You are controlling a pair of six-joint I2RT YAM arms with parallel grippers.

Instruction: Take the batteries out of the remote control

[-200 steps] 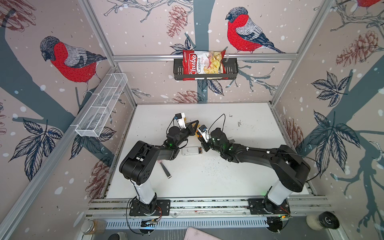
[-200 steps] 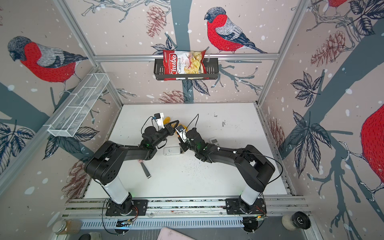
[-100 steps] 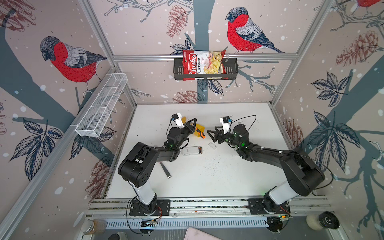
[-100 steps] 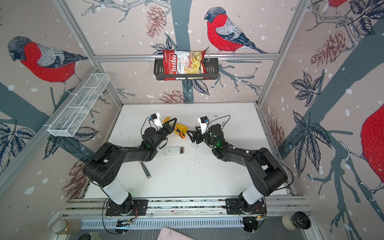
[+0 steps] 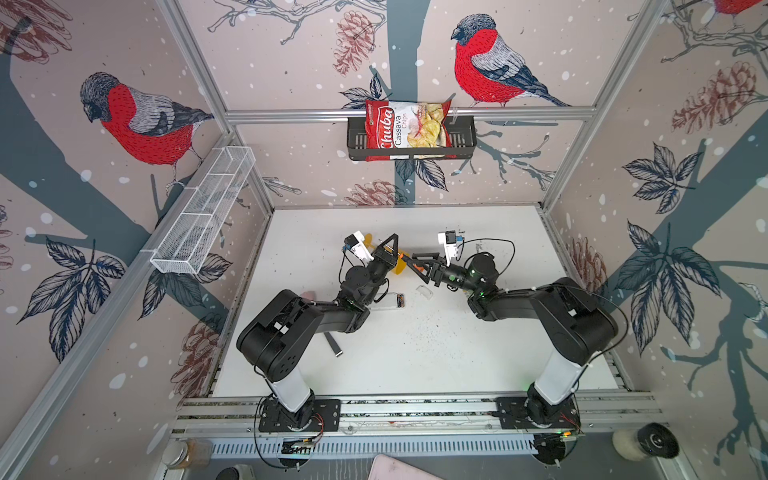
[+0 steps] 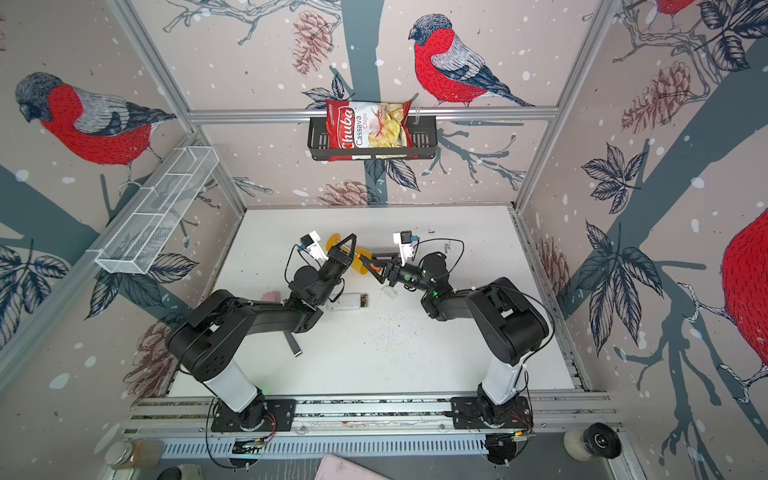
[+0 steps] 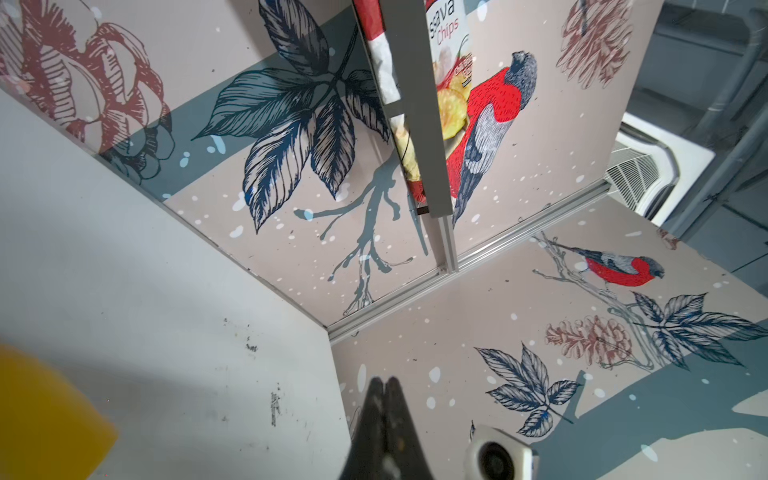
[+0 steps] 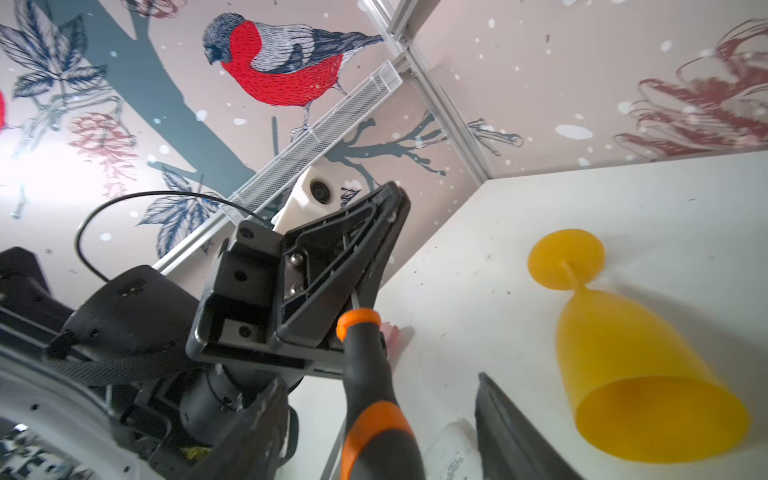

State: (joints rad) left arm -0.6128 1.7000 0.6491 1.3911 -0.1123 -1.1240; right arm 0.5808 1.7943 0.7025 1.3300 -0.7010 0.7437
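Observation:
The remote control lies flat on the white table in both top views, its compartment open with the black, orange-ended batteries still inside. A small pale cover lies beside it. Above the table, my left gripper is shut on the thin metal shaft of a screwdriver. In the right wrist view my right gripper is open, and the orange-and-black handle hangs between its fingers without touching them. The left wrist view shows the left gripper with its jaws pressed together.
A yellow plastic goblet lies on its side behind both grippers. A pink block and a dark strip lie by the left arm. A chips bag sits in a back-wall basket, and a wire shelf hangs on the left wall.
My right gripper opened and swung right, away from the left gripper, then came back left around the screwdriver handle. The left gripper stayed shut and rose slightly.

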